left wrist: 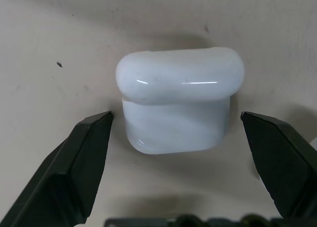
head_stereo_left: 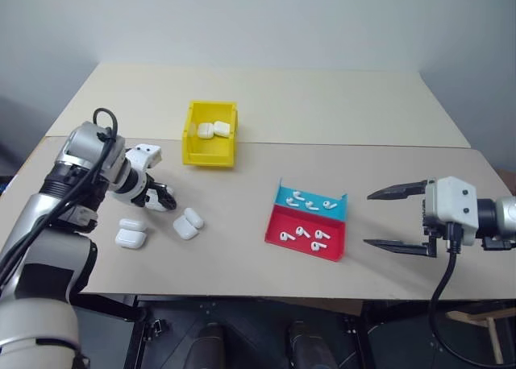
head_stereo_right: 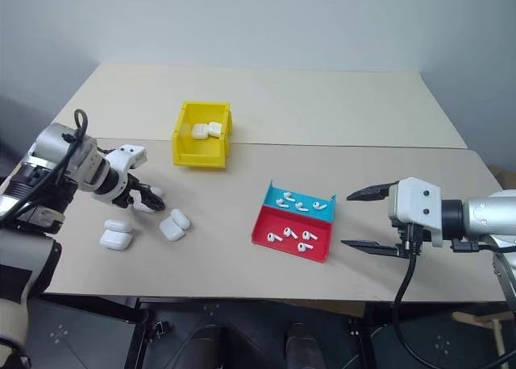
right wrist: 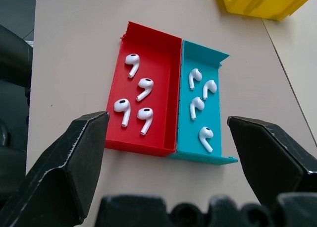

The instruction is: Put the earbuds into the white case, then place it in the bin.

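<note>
Beige tabletop [head_stereo_left: 242,224]: at left, left pincer [left wrist: 176,138] spread around the white case [left wrist: 178,100]; at right, right pincer [head_stereo_left: 397,220] spread, empty.

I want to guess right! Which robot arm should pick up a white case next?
Probably the left. Its open end effector already straddles a white case on the table. The right end effector hangs open by the earbud tray.

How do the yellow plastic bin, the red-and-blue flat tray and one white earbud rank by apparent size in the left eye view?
1. Red-and-blue flat tray: largest.
2. Yellow plastic bin: smaller.
3. White earbud: smallest.
</note>
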`<action>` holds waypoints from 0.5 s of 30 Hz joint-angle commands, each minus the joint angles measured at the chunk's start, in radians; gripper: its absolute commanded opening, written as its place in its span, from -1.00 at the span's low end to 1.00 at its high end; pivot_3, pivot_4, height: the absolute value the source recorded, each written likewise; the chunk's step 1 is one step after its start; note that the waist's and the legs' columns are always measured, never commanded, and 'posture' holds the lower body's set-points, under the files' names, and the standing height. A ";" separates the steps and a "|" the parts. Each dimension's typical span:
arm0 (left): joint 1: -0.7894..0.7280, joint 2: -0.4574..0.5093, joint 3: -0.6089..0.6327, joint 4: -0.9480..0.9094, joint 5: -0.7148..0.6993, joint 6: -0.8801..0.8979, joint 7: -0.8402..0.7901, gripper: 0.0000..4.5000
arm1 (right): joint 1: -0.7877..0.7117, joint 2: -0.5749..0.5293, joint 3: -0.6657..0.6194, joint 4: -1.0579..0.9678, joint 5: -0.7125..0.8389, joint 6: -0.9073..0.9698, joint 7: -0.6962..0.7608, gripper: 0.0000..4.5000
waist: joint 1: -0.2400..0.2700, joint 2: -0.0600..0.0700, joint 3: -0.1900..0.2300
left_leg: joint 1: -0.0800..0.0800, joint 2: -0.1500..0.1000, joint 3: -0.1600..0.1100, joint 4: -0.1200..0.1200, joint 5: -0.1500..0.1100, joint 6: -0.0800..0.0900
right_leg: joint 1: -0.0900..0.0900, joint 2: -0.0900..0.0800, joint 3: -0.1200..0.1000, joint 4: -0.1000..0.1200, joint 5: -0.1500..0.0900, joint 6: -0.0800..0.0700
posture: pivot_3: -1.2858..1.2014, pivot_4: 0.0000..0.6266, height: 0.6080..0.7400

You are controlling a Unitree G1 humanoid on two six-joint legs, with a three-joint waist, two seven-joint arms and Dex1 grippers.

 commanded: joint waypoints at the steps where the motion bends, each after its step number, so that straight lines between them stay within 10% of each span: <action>1: -0.019 -0.003 -0.006 0.050 0.017 0.006 -0.037 1.00 | -0.005 -0.015 -0.029 -0.025 0.005 0.009 -0.004 0.98 | 0.000 0.000 0.000 | 0.000 0.000 0.000 0.000 0.000 0.000 | 0.000 0.000 0.000 0.000 0.000 0.000 | 0.03 -0.52 1.00; 10: -0.024 -0.019 0.006 0.072 0.044 -0.001 -0.046 0.24 | -0.003 -0.017 -0.034 -0.026 0.002 0.010 -0.005 1.00 | 0.001 0.000 0.000 | 0.000 0.000 0.000 0.000 0.000 0.000 | 0.000 0.000 0.000 0.000 0.000 0.000 | 0.03 -0.52 1.00; 15: -0.029 -0.013 0.015 0.041 0.051 -0.022 -0.044 0.23 | -0.019 -0.020 -0.028 -0.017 -0.001 0.009 -0.006 1.00 | 0.001 0.000 0.000 | 0.000 0.000 0.000 0.000 0.000 0.000 | 0.000 0.000 0.000 0.000 0.000 0.000 | 0.03 -0.52 1.00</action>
